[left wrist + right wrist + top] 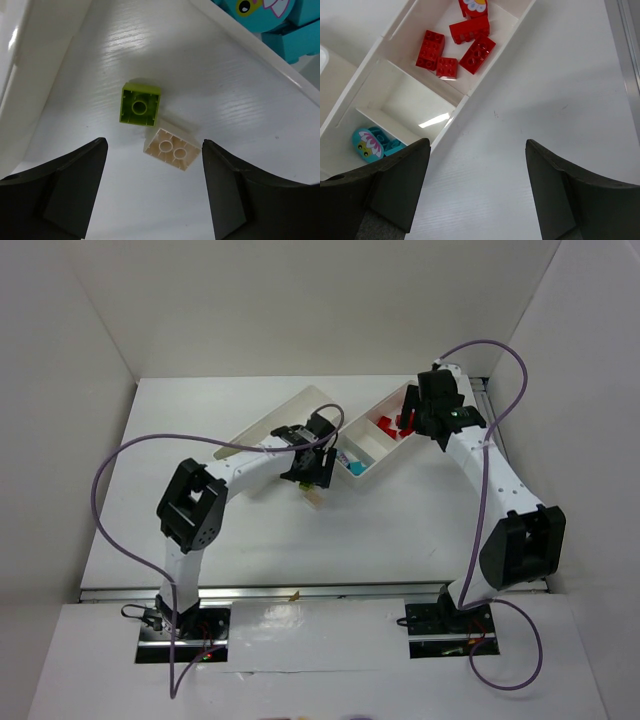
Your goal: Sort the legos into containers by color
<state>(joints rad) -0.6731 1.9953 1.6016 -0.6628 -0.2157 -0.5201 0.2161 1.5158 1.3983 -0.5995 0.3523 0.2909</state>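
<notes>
My left gripper [154, 150] is open and hangs over the bare table between the two trays. A lime green lego [140, 104] and a beige lego [171, 149] lie there hollow side up, touching at a corner. The beige one is level with my fingertips, the green one just beyond. In the top view this gripper [312, 476] is beside the right tray [386, 454]. My right gripper [477, 150] is open and empty over the table, next to that tray [470, 100]. Its far compartment holds several red legos [455, 47]. The near one holds cyan legos [372, 142].
The left tray [290, 406] lies behind my left arm; its wall [15, 75] borders the left wrist view. The right tray's wall [250, 47] crosses that view's upper right, with cyan legos [280, 20] behind it. A metal rail [625, 60] runs along the table's right edge.
</notes>
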